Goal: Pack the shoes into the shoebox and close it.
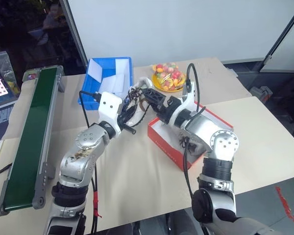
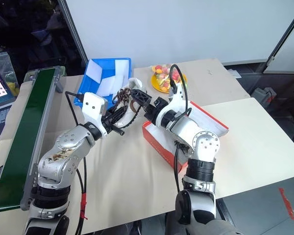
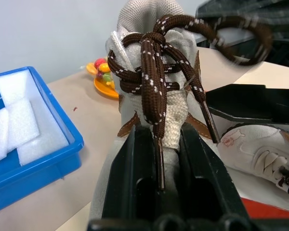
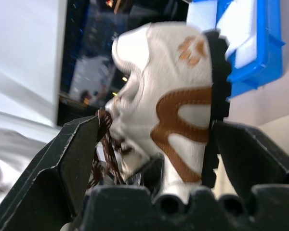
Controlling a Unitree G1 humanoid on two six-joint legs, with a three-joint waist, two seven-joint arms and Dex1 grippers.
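Note:
A white shoe [image 1: 137,99] with tan patches and brown laces hangs in the air between my two arms, over the table just left of the shoebox. My left gripper [image 3: 159,139] is shut on the shoe's tongue under the lace knot. My right gripper [image 4: 156,122] stands open around the same shoe [image 4: 168,91], one finger by the black sole and the other by the laces. The red shoebox [image 1: 164,142] lies open under my right arm. A second white shoe [image 3: 265,154] lies inside it.
A blue tray [image 1: 90,90] with white foam pieces stands behind the held shoe. A yellow plate of colourful sweets [image 1: 169,76] sits at the back of the table. A green conveyor belt [image 1: 32,132] runs along the left, with a laptop [image 1: 0,93] beyond it.

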